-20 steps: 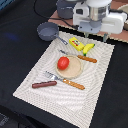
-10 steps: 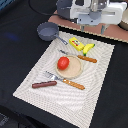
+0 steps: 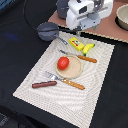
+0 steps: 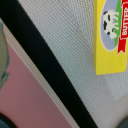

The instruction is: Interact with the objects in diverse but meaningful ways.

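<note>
Arm shifted slightly toward the exterior view's left since earlier, hovering above yellow butter block (image 3: 76, 44) beside banana (image 3: 88, 48), tomato (image 3: 63, 63) on tan plate (image 3: 74, 71), fingers open.

A black table (image 3: 20, 55) holds a pale woven placemat (image 3: 95, 95), with a pink board (image 3: 112, 30) at its far edge.

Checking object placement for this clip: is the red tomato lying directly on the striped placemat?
No, the red tomato sits on the tan round plate, which rests on the placemat.
</note>
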